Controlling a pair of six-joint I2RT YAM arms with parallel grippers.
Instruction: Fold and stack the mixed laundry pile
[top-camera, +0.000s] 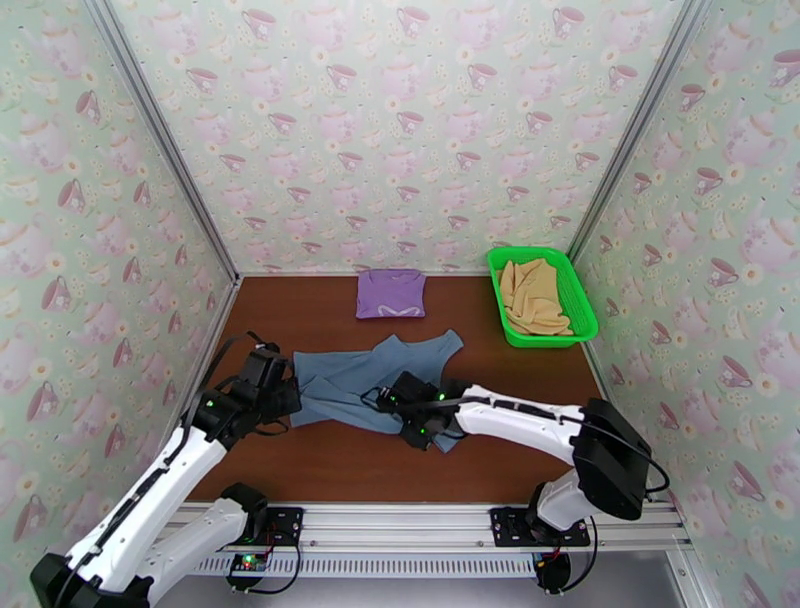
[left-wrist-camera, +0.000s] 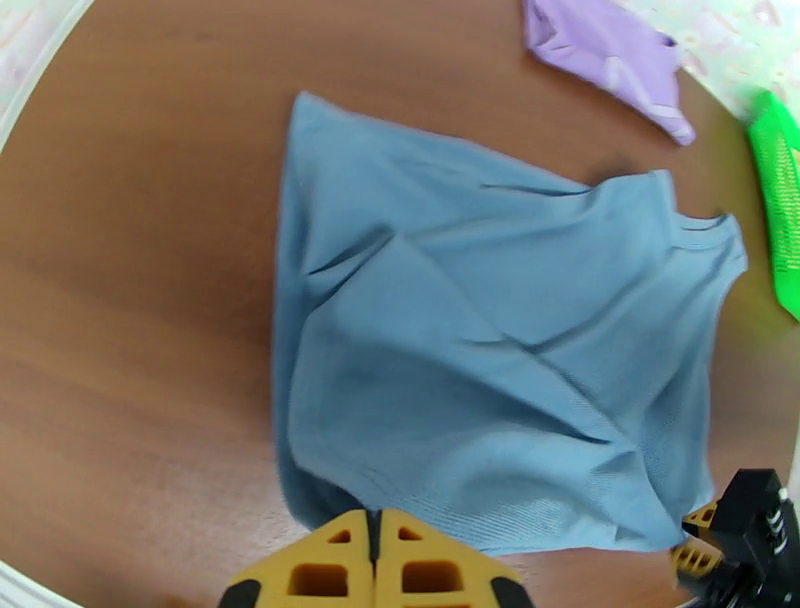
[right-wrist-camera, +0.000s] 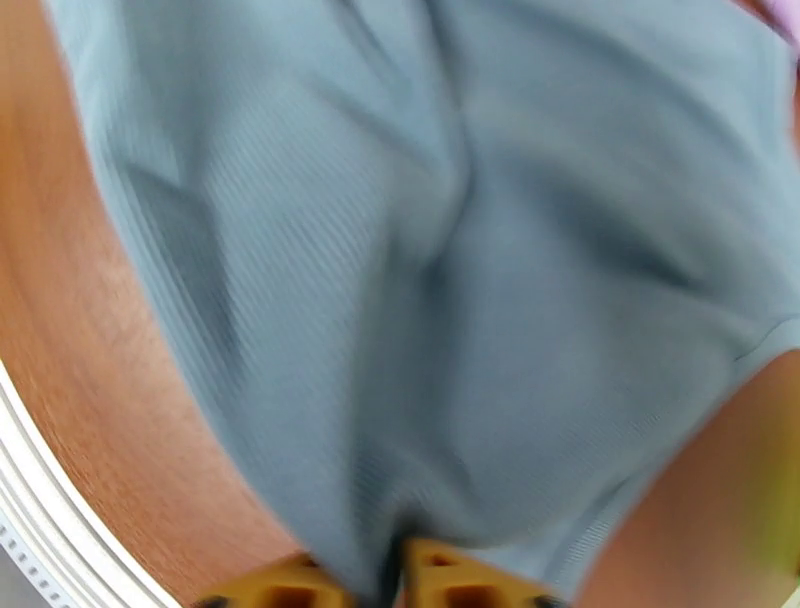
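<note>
Obs., standing at the near edge, 12 o'clock being the far wall.

Slate blue-grey garment (top-camera: 350, 378): lies on the brown table (top-camera: 330, 465), about mid-table, spread but not flat. Creases run across it. One strap end points toward 1 o'clock. Nothing lies on top of it apart from the arms.

Left gripper (top-camera: 287, 396): at the 9 o'clock edge of the slate blue-grey garment. In the left wrist view the yellow fingers (left-wrist-camera: 330, 560) are pressed together with no gap, and the cloth's near corner runs into the tips. Read as clamped on that corner. The cloth rises in folds toward the pinch.

Right gripper (top-camera: 388, 399): over the 6 o'clock side of the same garment, its arm reaching in from 4 o'clock. The right wrist view is blurred. Two yellow fingertips show at the bottom with a fold of blue-grey cloth hanging between them. A narrow gap is visible, but whether the fingertips grip the fold or stand loose of it I cannot tell.

Lilac purple garment (top-camera: 391, 293): at 12 o'clock, near the back wall, folded into a neat rectangle. Well apart from the blue-grey piece.

Tan-yellow garment (top-camera: 532, 295): at 2 o'clock, crumpled inside the green basket (top-camera: 530, 251). The basket sits in the far right corner of the table, apart from both grippers.
</note>
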